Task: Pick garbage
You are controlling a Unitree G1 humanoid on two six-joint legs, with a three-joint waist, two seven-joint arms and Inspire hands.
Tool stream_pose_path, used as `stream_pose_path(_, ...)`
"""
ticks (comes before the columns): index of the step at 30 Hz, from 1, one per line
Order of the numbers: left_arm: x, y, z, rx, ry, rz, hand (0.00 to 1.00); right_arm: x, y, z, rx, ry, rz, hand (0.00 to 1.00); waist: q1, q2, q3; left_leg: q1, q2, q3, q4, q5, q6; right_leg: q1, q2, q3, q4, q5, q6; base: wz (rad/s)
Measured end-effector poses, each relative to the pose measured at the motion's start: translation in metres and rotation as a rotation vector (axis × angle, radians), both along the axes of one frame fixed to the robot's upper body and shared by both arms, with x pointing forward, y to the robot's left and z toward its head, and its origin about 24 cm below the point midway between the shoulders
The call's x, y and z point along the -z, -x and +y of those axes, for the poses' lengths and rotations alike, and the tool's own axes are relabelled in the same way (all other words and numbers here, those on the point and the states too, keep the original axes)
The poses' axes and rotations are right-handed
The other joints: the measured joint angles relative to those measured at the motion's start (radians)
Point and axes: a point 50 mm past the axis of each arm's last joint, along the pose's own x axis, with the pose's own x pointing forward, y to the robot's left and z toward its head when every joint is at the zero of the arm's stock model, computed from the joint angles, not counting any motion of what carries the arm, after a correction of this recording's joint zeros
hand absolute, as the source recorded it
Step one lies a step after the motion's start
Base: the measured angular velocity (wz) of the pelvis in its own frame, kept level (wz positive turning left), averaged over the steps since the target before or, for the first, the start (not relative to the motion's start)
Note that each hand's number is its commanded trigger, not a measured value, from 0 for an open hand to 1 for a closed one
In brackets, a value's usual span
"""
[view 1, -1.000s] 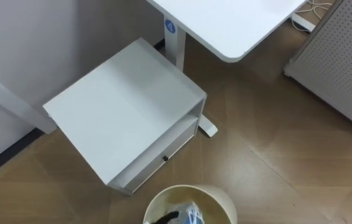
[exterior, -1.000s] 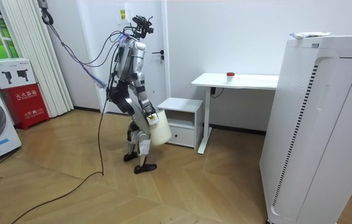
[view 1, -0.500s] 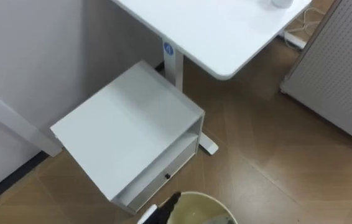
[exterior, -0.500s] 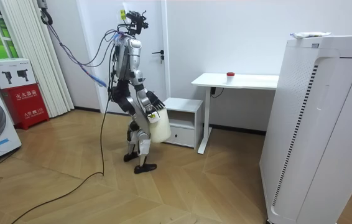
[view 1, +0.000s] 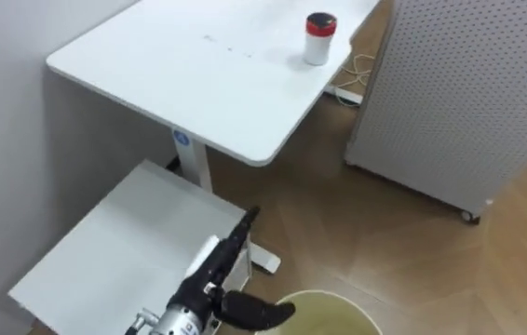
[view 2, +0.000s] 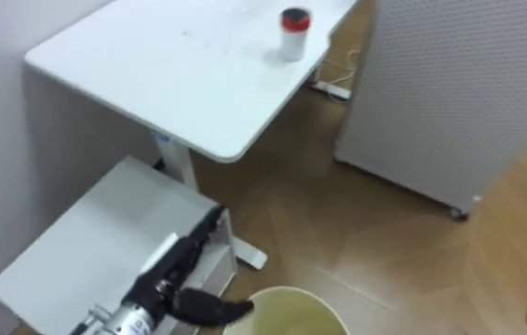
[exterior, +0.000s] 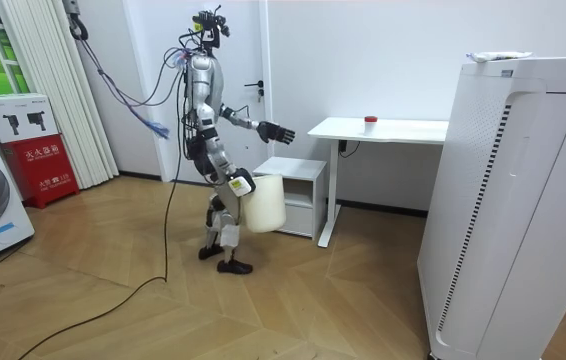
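Nearest to us, at the bottom edge of the eye views, was the curved rim of a pale cream waste bin. We could make out nothing of what lay inside it. In the room view the waste bin hung at the robot's hip from its right hand, which sat at the rim. Whether that hand was closed on the rim we could not tell.

Just above the rim was the left hand, dark, with its fingers straight and together, pointing away from us, and its thumb spread out toward the bin. It held nothing. It hovered over the near corner of a low white cabinet, which showed a shallow open slot under its flat top.

In the room view we saw the robot standing upright on the wood floor just in front of that cabinet. It faced the desk with its left arm held out level.

Beyond the cabinet stood a white desk with a rounded corner. Near its right-hand edge stood the task's thing, well apart from both hands. It was a small white cylindrical container with a red cap, standing upright. In the room view it showed as a red spot on the desk top.

Past the desk were a white cable on the floor and a tall white perforated panel.
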Motion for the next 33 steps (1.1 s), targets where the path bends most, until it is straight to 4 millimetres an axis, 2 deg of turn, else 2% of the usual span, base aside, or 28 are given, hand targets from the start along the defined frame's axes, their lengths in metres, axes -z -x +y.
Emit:
stream_pose_path(3,-0.021,-0.004,0.001,-0.026,0.036,-0.099,0.00,0.004,0.013,0.000,-0.002,-0.015,0.026,1.00,-0.008,-0.009,-0.0082,0.048,-0.002,0.006,-0.036,0.001,-0.002,0.040,0.003,-0.006,-0.021,0.001,0.000,-0.16)
stream_pose_path(7,-0.027,-0.004,0.003,-0.080,0.056,-0.148,0.00,0.005,0.020,0.000,-0.006,-0.028,0.032,1.00,-0.025,-0.019,-0.0161,0.125,0.006,0.015,-0.050,0.005,-0.010,0.116,0.029,-0.006,-0.056,0.001,0.000,-0.13)
stream_pose_path(9,-0.031,-0.003,0.004,-0.095,0.058,-0.168,0.00,0.005,0.021,0.000,-0.013,-0.034,0.030,1.00,-0.023,-0.022,-0.0180,0.145,0.013,0.030,-0.048,0.006,-0.011,0.134,0.037,-0.008,-0.068,0.001,-0.001,-0.20)
stream_pose_path(11,-0.039,-0.002,0.010,-0.135,0.052,-0.213,0.00,0.005,0.022,0.001,-0.044,-0.029,0.035,1.00,-0.013,-0.027,-0.0200,0.174,0.020,0.056,-0.038,0.007,-0.013,0.141,0.045,-0.007,-0.070,-0.001,-0.010,-0.45)
stream_pose_path(13,-0.041,-0.001,0.018,-0.179,0.040,-0.232,0.00,0.005,0.023,0.002,-0.072,-0.024,0.041,1.00,0.006,-0.027,-0.0200,0.191,0.020,0.049,-0.011,0.007,-0.013,0.152,0.059,0.017,-0.072,-0.001,-0.021,-0.84)
stream_pose_path(15,-0.045,0.005,0.030,-0.244,0.041,-0.256,0.00,0.005,0.023,0.004,-0.108,-0.025,0.036,1.00,0.015,-0.029,-0.0208,0.192,0.017,-0.022,0.033,0.007,-0.013,0.153,0.084,0.085,-0.071,-0.006,-0.032,-1.02)
stream_pose_path(16,-0.050,0.008,0.037,-0.282,0.046,-0.279,0.00,0.004,0.024,0.005,-0.124,-0.027,0.031,1.00,0.023,-0.029,-0.0211,0.183,0.007,-0.120,0.067,0.008,-0.013,0.164,0.106,0.139,-0.073,-0.007,-0.042,-1.00)
stream_pose_path(17,-0.053,0.010,0.042,-0.315,0.050,-0.301,0.00,0.004,0.025,0.005,-0.139,-0.023,0.029,1.00,0.031,-0.029,-0.0216,0.161,-0.006,-0.226,0.111,0.011,-0.017,0.172,0.119,0.172,-0.074,-0.004,-0.049,-0.91)
stream_pose_path(18,-0.055,0.011,0.044,-0.329,0.054,-0.310,0.00,0.004,0.026,0.005,-0.140,-0.023,0.028,1.00,0.032,-0.030,-0.0249,0.152,-0.019,-0.277,0.112,0.008,-0.022,0.173,0.124,0.188,-0.075,-0.004,-0.051,-0.73)
stream_pose_path(19,-0.060,0.012,0.045,-0.342,0.063,-0.339,0.00,0.004,0.027,0.003,-0.129,-0.023,0.026,1.00,0.033,-0.033,-0.0250,0.125,-0.040,-0.340,0.073,0.009,-0.026,0.173,0.125,0.214,-0.074,-0.003,-0.050,-0.63)
stream_pose_path(20,-0.065,0.013,0.045,-0.353,0.079,-0.371,0.00,0.003,0.028,0.001,-0.127,-0.016,0.031,1.00,0.038,-0.037,-0.0234,0.087,-0.053,-0.384,0.018,0.025,-0.042,0.172,0.127,0.240,-0.072,-0.001,-0.045,-0.68)
stream_pose_path(21,-0.067,0.014,0.045,-0.358,0.086,-0.387,0.00,0.003,0.028,0.000,-0.127,-0.011,0.032,1.00,0.043,-0.035,-0.0234,0.067,-0.055,-0.397,-0.009,0.044,-0.044,0.172,0.131,0.253,-0.071,-0.002,-0.039,-0.95)
stream_pose_path(22,-0.067,0.016,0.046,-0.372,0.094,-0.406,0.00,0.004,0.032,-0.001,-0.124,-0.007,0.043,1.00,0.065,-0.034,-0.0326,0.061,-0.054,-0.397,-0.019,0.072,-0.034,0.173,0.140,0.288,-0.073,0.004,-0.029,-0.89)
stream_pose_path(23,-0.068,0.018,0.048,-0.390,0.098,-0.420,0.00,0.004,0.034,-0.002,-0.119,-0.006,0.047,1.00,0.073,-0.025,-0.0408,0.075,-0.054,-0.397,-0.031,0.068,-0.031,0.184,0.143,0.285,-0.086,0.014,-0.021,-0.69)
stream_pose_path(24,-0.069,0.018,0.049,-0.393,0.100,-0.426,0.00,0.004,0.036,-0.003,-0.116,-0.007,0.048,1.00,0.066,-0.024,-0.0415,0.082,-0.054,-0.397,-0.039,0.068,-0.030,0.191,0.141,0.280,-0.093,0.016,-0.020,-0.21)
stream_pose_path(27,-0.072,0.022,0.052,-0.417,0.110,-0.451,0.00,0.004,0.041,-0.007,-0.085,-0.007,0.052,1.00,0.064,-0.020,-0.0371,0.121,-0.065,-0.388,-0.074,0.072,-0.030,0.206,0.144,0.289,-0.111,0.016,-0.021,-0.09)
stream_pose_path(30,-0.071,0.025,0.054,-0.436,0.111,-0.449,0.00,0.004,0.040,-0.008,-0.086,-0.005,0.047,1.00,0.067,-0.003,-0.0292,0.153,-0.067,-0.390,-0.110,0.073,-0.029,0.222,0.153,0.308,-0.128,0.021,-0.029,-0.18)
stream_pose_path(33,-0.072,0.025,0.055,-0.446,0.111,-0.452,0.00,0.003,0.039,-0.007,-0.103,0.005,0.046,1.00,0.069,0.007,-0.0288,0.171,-0.070,-0.390,-0.136,0.075,-0.027,0.224,0.158,0.322,-0.127,0.015,-0.031,-0.13)
